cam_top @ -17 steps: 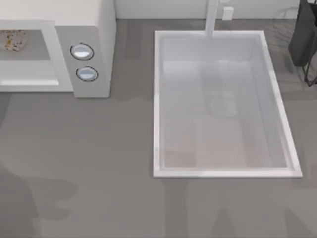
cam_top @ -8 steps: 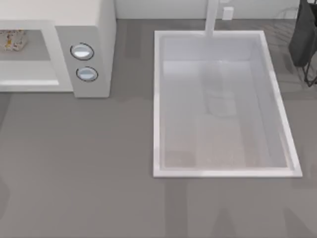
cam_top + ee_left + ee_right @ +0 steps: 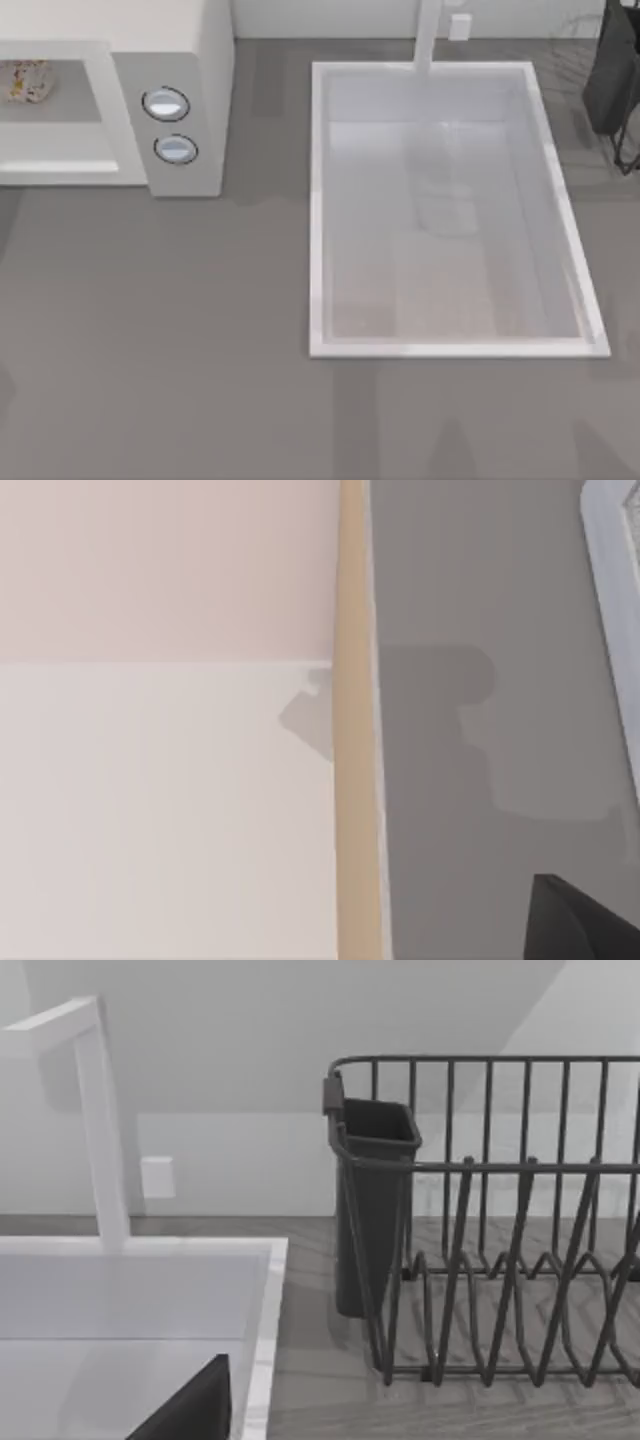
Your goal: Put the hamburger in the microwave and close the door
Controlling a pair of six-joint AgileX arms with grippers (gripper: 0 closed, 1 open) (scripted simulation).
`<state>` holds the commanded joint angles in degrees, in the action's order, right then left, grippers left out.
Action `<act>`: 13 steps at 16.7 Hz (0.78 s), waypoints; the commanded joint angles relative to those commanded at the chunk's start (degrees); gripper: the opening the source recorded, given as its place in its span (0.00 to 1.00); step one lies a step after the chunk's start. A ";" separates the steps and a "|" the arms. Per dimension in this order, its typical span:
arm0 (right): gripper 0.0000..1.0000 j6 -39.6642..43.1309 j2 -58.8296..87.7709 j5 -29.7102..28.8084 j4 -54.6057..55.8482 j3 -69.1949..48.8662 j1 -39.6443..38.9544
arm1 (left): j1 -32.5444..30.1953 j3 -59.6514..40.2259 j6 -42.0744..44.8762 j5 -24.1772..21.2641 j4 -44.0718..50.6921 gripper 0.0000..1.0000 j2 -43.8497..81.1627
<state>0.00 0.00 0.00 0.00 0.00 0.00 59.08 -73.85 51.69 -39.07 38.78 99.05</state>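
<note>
Whitish hamburger (image 3: pixel 26 80) inside microwave (image 3: pixel 170 100), door open

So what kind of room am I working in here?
Most likely a kitchen counter, in simulation: a microwave with the hamburger inside, a white sink with faucet, and a wire dish rack.

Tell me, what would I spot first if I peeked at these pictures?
Probably the big white sink right of the table's middle, with its tall white faucet at the far rim. Next, the microwave at the far left, the speckled hamburger sitting inside it. A dark wire dish rack stands right of the sink.
</note>
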 joint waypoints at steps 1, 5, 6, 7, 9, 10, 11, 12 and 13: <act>1.00 0.00 0.00 0.00 0.00 0.00 0.00 | 0.12 1.60 0.09 0.10 -2.56 0.00 0.82; 1.00 0.00 0.00 0.00 0.00 0.00 0.00 | 0.47 9.02 0.60 0.59 -14.37 0.00 4.72; 1.00 0.00 0.00 0.00 0.00 0.00 0.00 | 0.54 10.51 0.69 0.65 -16.23 0.00 5.50; 1.00 0.00 0.00 0.00 0.00 0.00 0.00 | 0.59 11.60 0.76 0.69 -17.48 0.00 6.08; 1.00 0.00 0.00 0.00 0.00 0.00 0.00 | 0.62 12.28 0.80 0.71 -18.20 0.00 6.43; 1.00 0.00 0.00 0.00 0.00 0.00 0.00 | 0.62 12.28 0.80 0.71 -18.20 0.00 6.43; 1.00 0.00 0.00 0.00 0.00 0.00 0.00 | 0.62 12.28 0.80 0.71 -18.20 0.00 6.43; 1.00 0.00 0.00 0.00 0.00 0.00 0.00 | 0.52 12.29 0.76 0.62 -18.01 0.00 6.07; 1.00 0.00 0.00 0.00 0.00 0.00 0.00 | 0.37 12.47 0.66 0.68 -18.12 0.00 5.90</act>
<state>0.00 0.00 0.00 0.00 0.00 0.00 59.44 -61.37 52.36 -38.39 20.67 104.94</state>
